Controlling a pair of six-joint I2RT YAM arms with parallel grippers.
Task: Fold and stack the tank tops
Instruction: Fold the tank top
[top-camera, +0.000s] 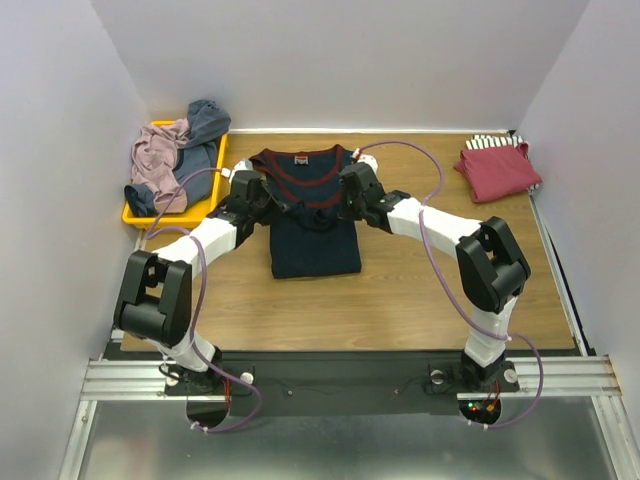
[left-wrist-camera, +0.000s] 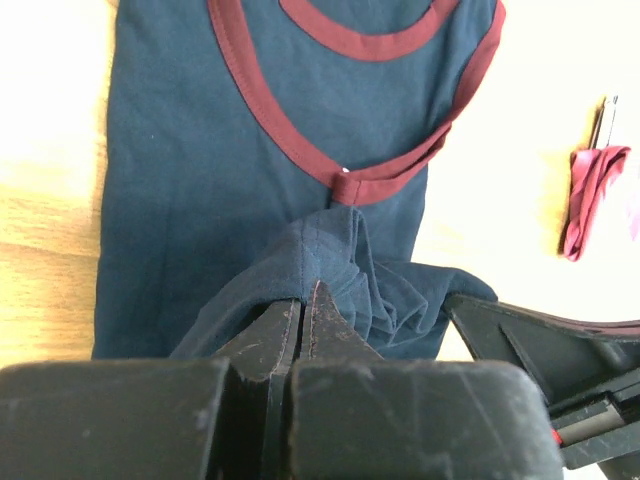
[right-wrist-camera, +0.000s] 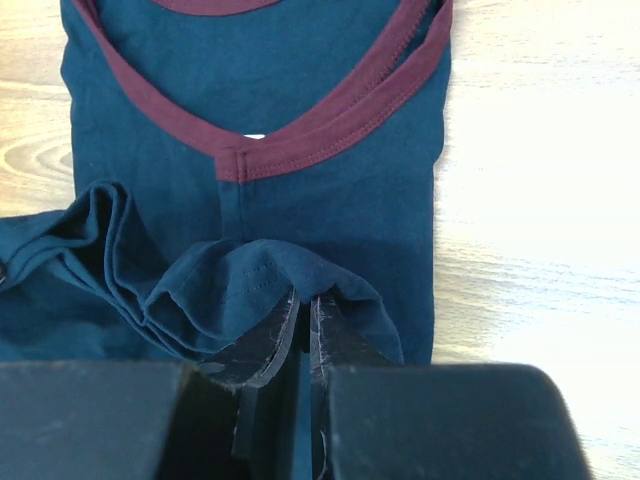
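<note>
The navy tank top with maroon trim (top-camera: 312, 240) lies on the wooden table, its sides folded in and its neck at the far end. My left gripper (top-camera: 272, 203) is shut on its bottom hem (left-wrist-camera: 330, 262) and holds it lifted above the middle of the top. My right gripper (top-camera: 345, 203) is shut on the same hem (right-wrist-camera: 250, 280) at the other corner. The hem bunches between both grippers. A dark red top (top-camera: 497, 170) lies folded on a striped one (top-camera: 488, 143) at the far right. The mauve top (top-camera: 155, 160) and the grey-blue top (top-camera: 205, 125) are heaped in the tray.
A yellow plastic tray (top-camera: 135, 215) stands at the far left of the table. White walls close in the left, far and right sides. The arms' bases are on a metal rail at the near edge.
</note>
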